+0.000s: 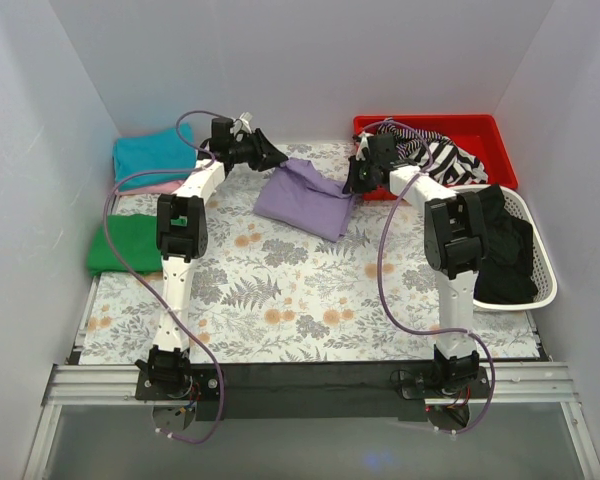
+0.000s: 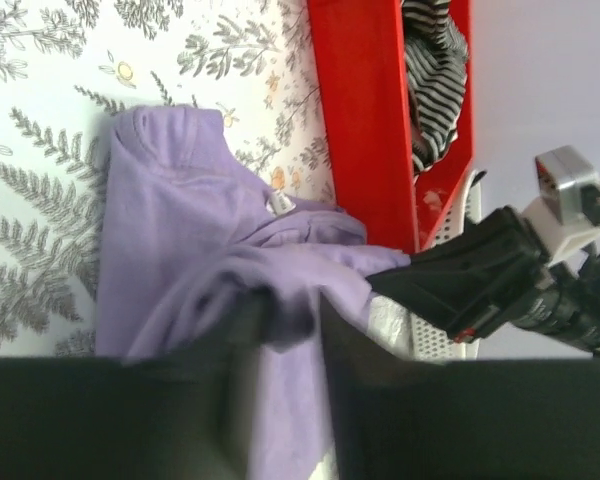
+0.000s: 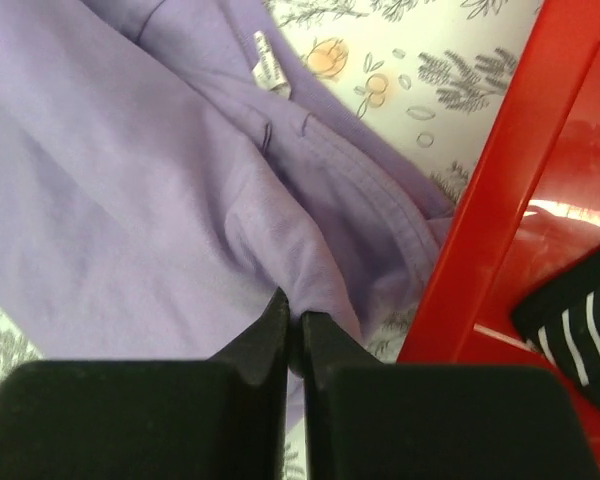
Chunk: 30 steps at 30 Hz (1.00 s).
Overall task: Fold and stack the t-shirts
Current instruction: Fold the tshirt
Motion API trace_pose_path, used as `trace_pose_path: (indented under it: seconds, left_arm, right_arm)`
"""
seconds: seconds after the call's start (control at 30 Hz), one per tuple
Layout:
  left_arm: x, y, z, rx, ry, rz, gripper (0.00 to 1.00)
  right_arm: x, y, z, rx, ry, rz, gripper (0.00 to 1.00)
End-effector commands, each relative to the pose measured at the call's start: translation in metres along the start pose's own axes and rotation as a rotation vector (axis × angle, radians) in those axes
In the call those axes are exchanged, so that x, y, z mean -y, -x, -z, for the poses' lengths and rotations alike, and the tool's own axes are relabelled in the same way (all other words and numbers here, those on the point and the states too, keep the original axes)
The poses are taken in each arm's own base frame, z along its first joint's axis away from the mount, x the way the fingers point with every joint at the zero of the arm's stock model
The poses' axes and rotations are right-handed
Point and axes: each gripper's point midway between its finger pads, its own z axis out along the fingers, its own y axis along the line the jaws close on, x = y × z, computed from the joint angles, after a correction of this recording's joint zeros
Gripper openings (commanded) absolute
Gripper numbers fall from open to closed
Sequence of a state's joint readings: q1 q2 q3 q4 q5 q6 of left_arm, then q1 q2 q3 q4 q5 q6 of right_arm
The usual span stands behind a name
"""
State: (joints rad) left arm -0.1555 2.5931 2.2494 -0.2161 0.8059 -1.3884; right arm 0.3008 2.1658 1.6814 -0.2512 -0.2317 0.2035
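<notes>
A lavender t-shirt [image 1: 305, 197] lies crumpled at the back middle of the floral mat. My left gripper [image 1: 271, 155] is at its back left edge, and in the left wrist view [image 2: 290, 320] its blurred fingers are opening around a bunch of the lavender cloth [image 2: 170, 230]. My right gripper [image 1: 352, 181] is at the shirt's right edge beside the red bin. In the right wrist view [image 3: 295, 322] it is shut on a pinched fold of the shirt [image 3: 130, 190]. Folded teal [image 1: 155, 155], pink [image 1: 148, 187] and green [image 1: 125, 243] t-shirts lie at the left.
A red bin [image 1: 480, 130] with striped cloth [image 1: 440, 155] stands at the back right, its wall [image 3: 510, 220] close to my right fingers. A white basket [image 1: 542, 262] with black clothes sits at the right. White walls enclose the table.
</notes>
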Motion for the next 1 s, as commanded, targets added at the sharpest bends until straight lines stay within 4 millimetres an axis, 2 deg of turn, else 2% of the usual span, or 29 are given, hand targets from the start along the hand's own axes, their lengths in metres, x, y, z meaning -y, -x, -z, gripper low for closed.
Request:
trace_pose_path:
  seconds: [0.0, 0.03, 0.1, 0.13, 0.17, 0.2, 0.27, 0.3, 0.33, 0.43, 0.47, 0.5, 0.57, 0.67, 0.73, 0.8, 0.87, 0.97]
  left_arm:
    - [-0.003, 0.006, -0.005, 0.005, -0.104, 0.007, 0.35]
    - [-0.006, 0.006, -0.007, 0.001, -0.114, 0.017, 0.39]
    - [-0.012, 0.002, -0.011, -0.016, -0.145, 0.031, 0.54]
    - [-0.012, 0.004, -0.012, -0.009, -0.163, 0.020, 0.64]
    - [-0.012, 0.007, -0.011, 0.004, -0.175, 0.005, 0.72]
    - [-0.014, 0.008, -0.012, 0.012, -0.174, 0.006, 0.83]
    - [-0.012, 0.017, -0.007, 0.035, -0.178, 0.004, 0.85]
    - [-0.014, 0.022, -0.002, 0.053, -0.170, 0.005, 0.85]
    - [-0.002, 0.033, 0.006, 0.084, -0.171, -0.026, 0.86]
    - [0.005, 0.056, 0.026, 0.165, -0.122, -0.077, 0.86]
    - [0.019, 0.065, 0.038, 0.192, -0.110, -0.129, 0.87]
    - [0.023, 0.073, 0.047, 0.215, -0.098, -0.148, 0.87]
    - [0.037, 0.076, 0.058, 0.224, -0.100, -0.182, 0.87]
    - [0.042, 0.063, 0.062, 0.179, -0.124, -0.181, 0.88]
    - [0.053, 0.055, 0.066, 0.144, -0.157, -0.186, 0.88]
    - [0.062, 0.038, 0.065, 0.072, -0.216, -0.174, 0.88]
    - [0.071, 0.022, 0.065, 0.002, -0.281, -0.176, 0.88]
    - [0.076, -0.003, 0.052, -0.089, -0.336, -0.163, 0.88]
  right_arm:
    - [0.010, 0.036, -0.010, 0.104, -0.033, 0.023, 0.09]
    - [0.011, 0.032, -0.019, 0.094, -0.025, 0.012, 0.23]
    - [0.011, 0.034, -0.021, 0.094, -0.027, 0.006, 0.40]
    - [0.008, 0.036, -0.017, 0.106, -0.021, 0.008, 0.78]
    - [0.005, 0.038, -0.015, 0.123, -0.012, 0.020, 0.95]
    - [0.007, 0.042, -0.013, 0.142, -0.028, 0.022, 0.98]
    - [0.003, 0.044, -0.003, 0.164, -0.035, 0.055, 0.98]
    - [0.000, 0.059, 0.012, 0.223, -0.056, 0.075, 0.98]
    - [-0.002, 0.054, 0.015, 0.225, -0.055, 0.085, 0.99]
    - [-0.012, 0.074, 0.040, 0.295, -0.056, 0.132, 0.98]
    - [-0.013, 0.074, 0.043, 0.301, -0.059, 0.152, 0.98]
    - [-0.017, 0.080, 0.052, 0.323, -0.062, 0.170, 0.98]
    - [-0.026, 0.088, 0.058, 0.347, -0.061, 0.194, 0.98]
    - [-0.048, 0.102, 0.070, 0.379, -0.013, 0.223, 0.98]
    - [-0.060, 0.092, 0.056, 0.307, 0.061, 0.217, 0.98]
    - [-0.071, 0.082, 0.042, 0.241, 0.120, 0.216, 0.98]
    - [-0.080, 0.071, 0.034, 0.195, 0.166, 0.220, 0.94]
    - [-0.086, 0.060, 0.018, 0.146, 0.210, 0.198, 0.93]
